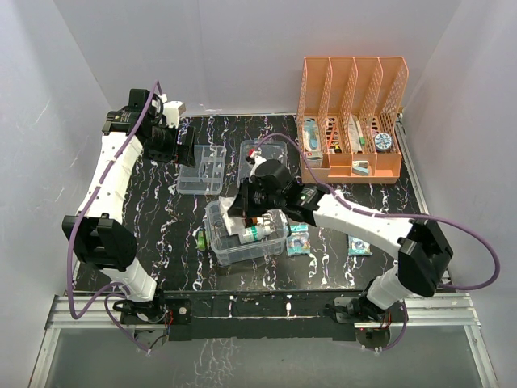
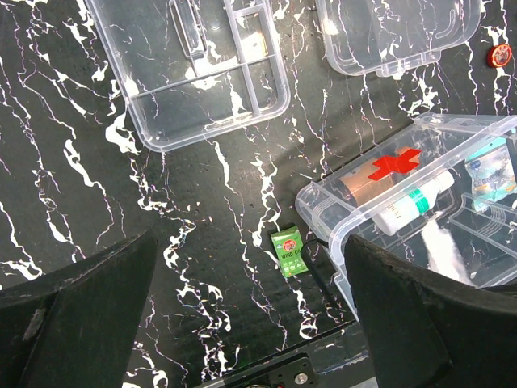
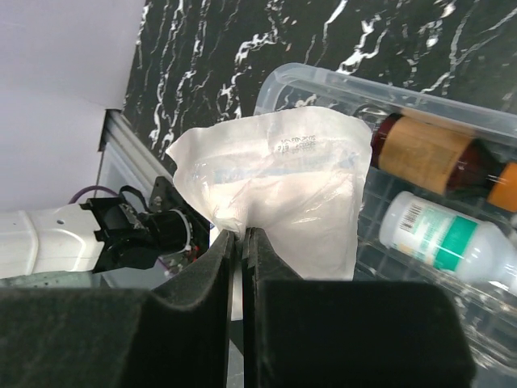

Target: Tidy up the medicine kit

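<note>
The clear box (image 1: 242,252) is sitting near the front of the black table (image 1: 161,234). A brown bottle (image 3: 428,153) and a white bottle (image 3: 452,242) are lying inside it. The right claw (image 3: 241,234) is hanging over the box, pinching a white bag (image 3: 275,178). Farther back, the left claw (image 2: 250,275) is spread wide above the table, near the divided tray (image 2: 202,81) and the lid (image 2: 396,32). The orange rack (image 1: 351,113) is standing at the back.

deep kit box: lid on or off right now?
Off. The deep box is open-topped, with a white bottle lying uncovered inside. The divided tray and another clear part lie apart behind it.
</note>
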